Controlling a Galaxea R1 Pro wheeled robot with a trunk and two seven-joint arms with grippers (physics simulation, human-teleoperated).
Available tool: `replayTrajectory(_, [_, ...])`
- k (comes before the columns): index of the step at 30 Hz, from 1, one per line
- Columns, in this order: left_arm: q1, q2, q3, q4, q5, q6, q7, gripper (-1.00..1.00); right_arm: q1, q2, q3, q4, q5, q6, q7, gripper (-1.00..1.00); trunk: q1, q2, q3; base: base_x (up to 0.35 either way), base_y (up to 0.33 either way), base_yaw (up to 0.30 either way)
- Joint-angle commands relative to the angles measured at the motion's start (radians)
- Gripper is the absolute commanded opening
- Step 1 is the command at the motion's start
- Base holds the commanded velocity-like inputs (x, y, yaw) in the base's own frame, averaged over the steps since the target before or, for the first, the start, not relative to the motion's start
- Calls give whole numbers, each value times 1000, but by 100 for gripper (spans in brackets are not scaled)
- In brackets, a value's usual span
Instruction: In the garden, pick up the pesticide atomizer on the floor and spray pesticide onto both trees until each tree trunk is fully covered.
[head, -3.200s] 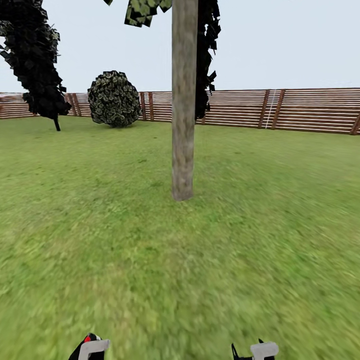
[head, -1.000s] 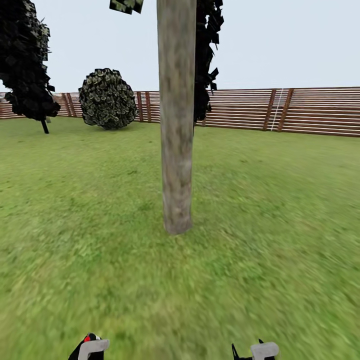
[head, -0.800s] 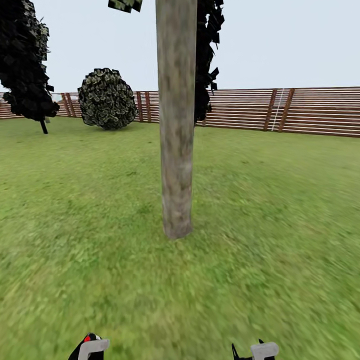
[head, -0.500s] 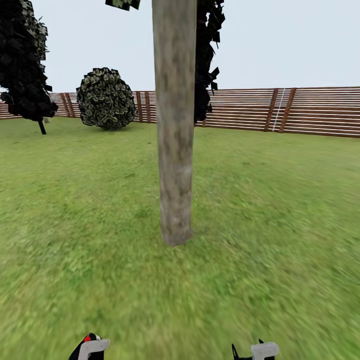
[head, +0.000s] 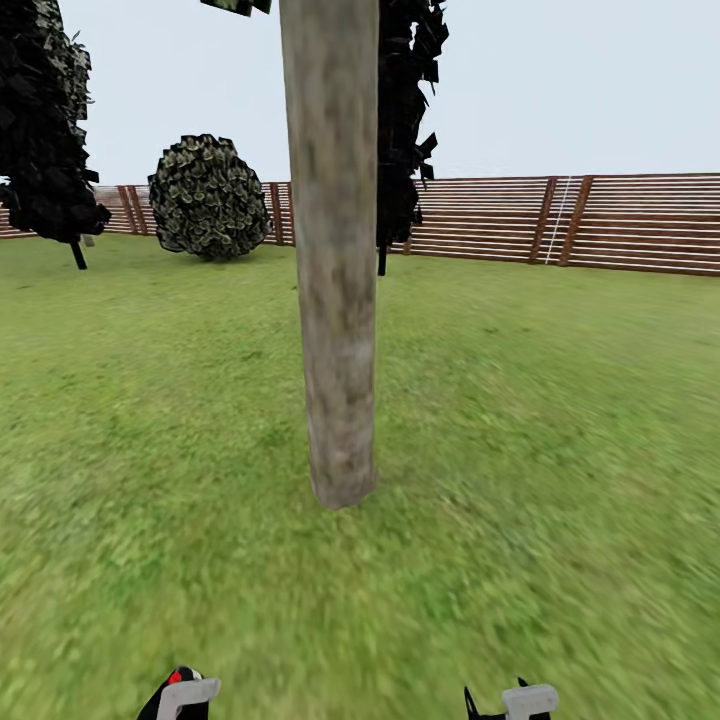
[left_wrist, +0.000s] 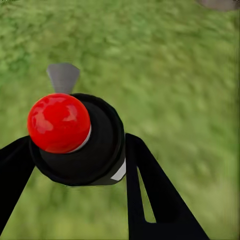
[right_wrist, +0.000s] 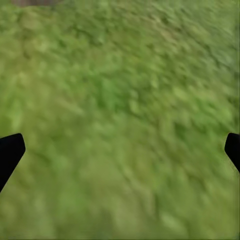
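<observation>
- Green lawn (head: 560, 450) is seen spreading open on every side of the tree trunk (head: 335, 300); wide bare grass lies to both sides of it and between it and the robot.
- Brown slatted fence (head: 620, 222) is seen closing the far edge of the lawn, well apart from the trunk.
- The pale, mottled trunk is shown upright just left of centre in the head view, its base (head: 343, 490) set in the grass and its top cut off by the upper edge of the picture.
- A round bush (head: 208, 197) and a dark conifer (head: 45, 120) are placed by the fence on the left; a second dark conifer (head: 405, 120) is partly hidden behind the trunk.
- The left gripper (left_wrist: 75, 165) is clamped on the pesticide atomizer (left_wrist: 80, 142): black body, red ball top (left_wrist: 58, 122), grey nozzle (left_wrist: 63, 77). Both are seen over grass; in the head view they sit at the bottom edge (head: 180, 692).
- The right gripper (right_wrist: 120, 150) is spread wide, only its fingertips (right_wrist: 10, 152) being visible at opposite edges, with grass between them and nothing held.
- Compared with the picture half a second earlier, the trunk is rendered wider, with its base lower in the head view; the whole scene is shifted likewise, so the camera is taken to have moved closer. The gripper positions at the bottom edge are unchanged.
</observation>
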Motion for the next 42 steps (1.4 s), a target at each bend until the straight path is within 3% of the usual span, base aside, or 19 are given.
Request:
replayTrajectory(1, [0,0,0,0,0,0,0,-100,0,0,0,0,0,0,-1,100,0,0,0,56,-20,0])
replayTrajectory(14, [-4,2,0,4,-5,16,-8,-100,1,0,-1,-10,1,3,5,100,0,0,0,8,-3,0])
replayTrajectory(18, [-12,29,-11,5,-14,22,-22,-100,-43,-8,0,-13,7,5,59,100,0,0,0,0,0,0])
replayTrajectory(20, [-14,41,-12,2,-33,27,-46,-100,-95,-9,2,-11,41,10,122,100,0,0,0,0,0,0])
replayTrajectory(22, [-23,60,-12,-1,-58,32,-76,-100,-147,-8,2,-11,121,23,231,100,0,0,0,0,0,0])
replayTrajectory(25, [-55,84,-13,-3,-134,35,-175,-100,-231,-1,1,-14,314,64,425,100,0,0,0,0,0,0])
replayTrajectory(27, [-77,87,-12,-4,-183,36,-223,-100,-268,1,2,-13,360,76,472,100,0,0,0,0,0,0])
replayTrajectory(28, [-87,87,-12,-4,-206,37,-237,-100,-283,2,2,-13,373,80,494,100,0,0,0,0,0,0])
replayTrajectory(29, [-102,88,-13,-5,-254,35,-253,-100,-304,4,3,-12,386,83,557,100,0,0,0,0,0,0])
replayTrajectory(32, [-111,86,-13,-30,-359,39,-274,-100,-327,8,3,-13,395,84,662,100,0,0,0,0,0,0])
replayTrajectory(33, [-112,85,-13,-37,-380,43,-283,-100,-330,8,3,-13,396,85,673,100,0,0,0,0,0,0])
replayTrajectory(35, [-114,81,-12,-69,-459,81,-345,-100,-340,8,3,-13,397,85,699,100,0,0,0,0,0,0])
replayTrajectory(36, [-114,81,-12,-78,-475,96,-367,-100,-342,8,4,-13,398,85,702,100,0,0,0,0,0,0])
replayTrajectory(38, [-115,82,-11,-120,-517,165,-469,-100,-346,8,4,-13,399,86,711,100,0,0,0,0,0,0])
replayTrajectory(40, [-115,85,-10,-156,-532,210,-555,-100,-348,8,4,-13,399,86,714,100,0,0,0,0,0,0])
replayTrajectory(42, [-115,88,-9,-212,-545,255,-699,-100,-349,9,4,-13,399,86,717,100,0,0,0,0,0,0])
